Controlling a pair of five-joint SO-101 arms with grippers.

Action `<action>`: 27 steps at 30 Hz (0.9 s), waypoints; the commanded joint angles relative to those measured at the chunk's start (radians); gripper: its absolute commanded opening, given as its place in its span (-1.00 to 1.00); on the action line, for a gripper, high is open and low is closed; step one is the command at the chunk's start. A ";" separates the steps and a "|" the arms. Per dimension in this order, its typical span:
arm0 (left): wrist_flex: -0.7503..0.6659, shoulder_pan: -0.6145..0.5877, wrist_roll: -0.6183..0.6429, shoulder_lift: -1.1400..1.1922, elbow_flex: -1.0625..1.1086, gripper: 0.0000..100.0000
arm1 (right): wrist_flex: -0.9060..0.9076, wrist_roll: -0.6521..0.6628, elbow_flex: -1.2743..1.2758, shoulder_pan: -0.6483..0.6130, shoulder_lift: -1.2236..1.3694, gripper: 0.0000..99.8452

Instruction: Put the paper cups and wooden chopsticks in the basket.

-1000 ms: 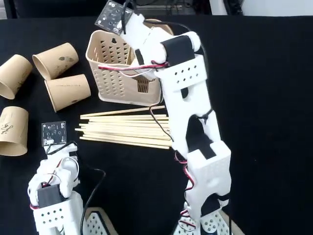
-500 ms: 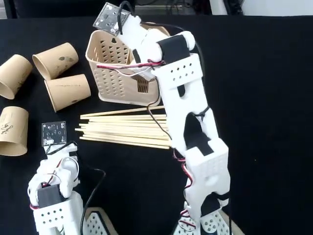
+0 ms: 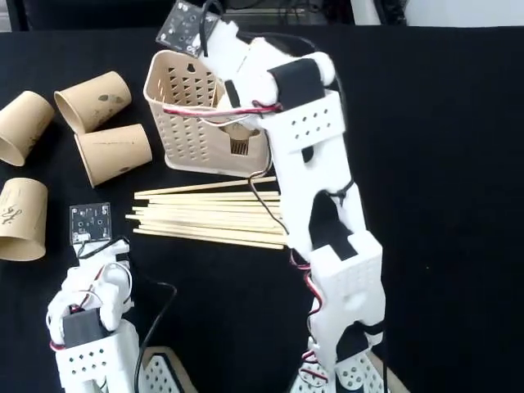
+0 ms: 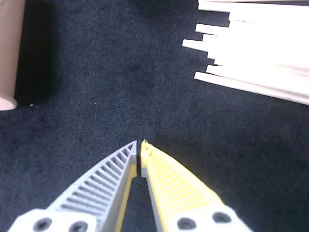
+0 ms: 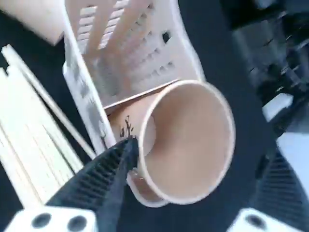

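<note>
Four paper cups (image 3: 115,153) lie on their sides on the black desk (image 3: 442,164), ahead of my left claw (image 4: 140,143) and off to its left. That claw is closed on nothing, its tips together low over the desk. The wooden chopsticks (image 3: 205,214) lie in a flat bundle ahead of it, to its right. Beyond them stands the basket (image 3: 192,139). My right claw (image 5: 137,142) is open by the rim of a fifth paper cup (image 5: 193,140), close against the basket's end; I cannot tell whether it is inside.

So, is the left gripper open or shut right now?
Shut: the left gripper has its jaws touching at the tips, nothing between them, over the black cloth.
</note>
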 commanded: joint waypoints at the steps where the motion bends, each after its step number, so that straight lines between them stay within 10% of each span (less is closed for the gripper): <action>1: 0.003 0.004 0.002 -0.005 0.018 -0.94 | 0.032 0.008 -0.153 0.017 -0.019 -0.26; 11: 0.003 0.004 0.002 -0.005 0.018 -0.94 | 0.029 -0.043 -0.153 0.020 -0.012 -0.95; 27: 0.003 0.004 0.002 -0.005 0.018 -0.94 | -0.077 -0.083 0.124 0.081 0.030 -0.93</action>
